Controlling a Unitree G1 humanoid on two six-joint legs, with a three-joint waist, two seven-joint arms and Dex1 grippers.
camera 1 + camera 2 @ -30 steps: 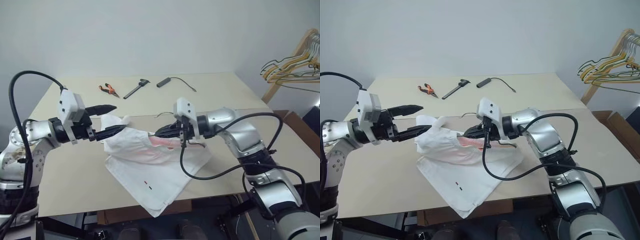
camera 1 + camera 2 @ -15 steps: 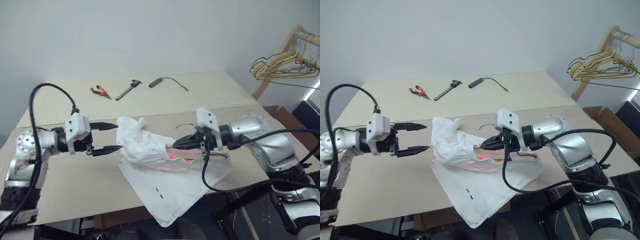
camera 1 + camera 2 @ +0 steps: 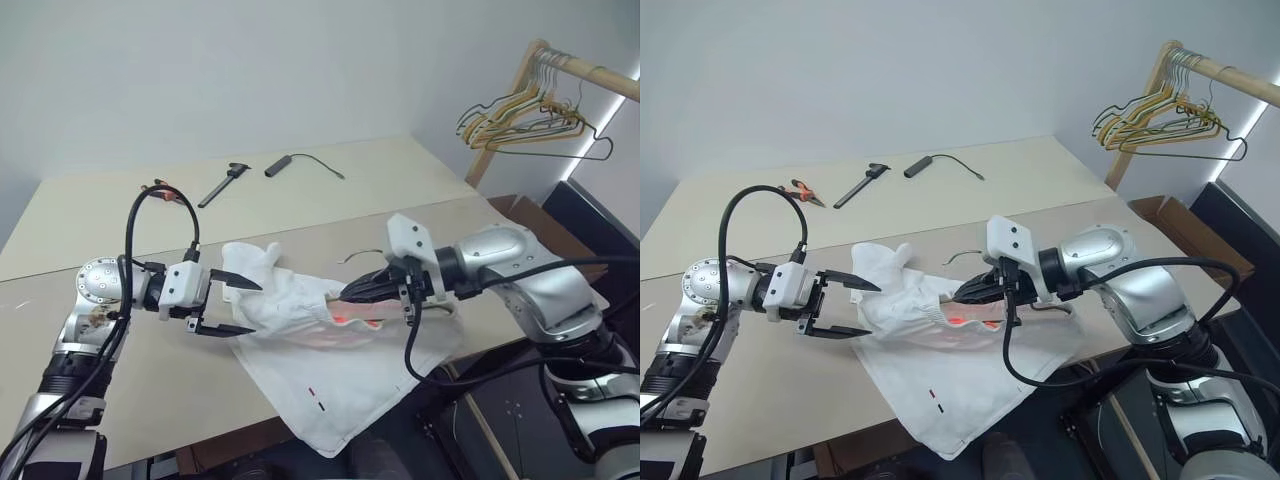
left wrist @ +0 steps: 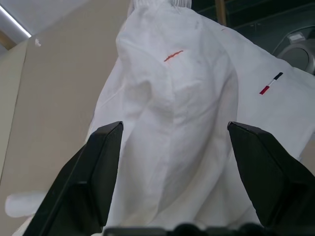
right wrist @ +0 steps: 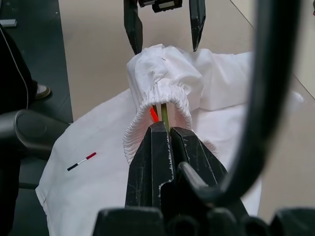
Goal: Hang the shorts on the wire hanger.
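The white shorts (image 3: 300, 335) lie crumpled on the table (image 3: 100, 215), one hem hanging over the front edge. My right gripper (image 5: 165, 129) is shut on the wire hanger (image 5: 164, 112). The thin wire runs into the gathered waistband (image 5: 158, 93), and its hook (image 3: 958, 257) sticks out behind. My left gripper (image 3: 867, 311) is open at the bunched far end of the shorts (image 4: 172, 98). That cloth sits between its fingers (image 4: 98, 167); I cannot tell whether they touch it.
Orange-handled pliers (image 3: 165, 188), a black tool (image 3: 220, 185) and a black cylinder with a cable (image 3: 280, 163) lie at the back of the table. A wooden rack with several hangers (image 3: 520, 105) stands at the right, with a cardboard box (image 3: 1160, 212) below it.
The whole view has swung to the right. My left gripper has sunk and turned, still open, and now straddles the bunched cloth. The right gripper keeps its hold on the hanger.
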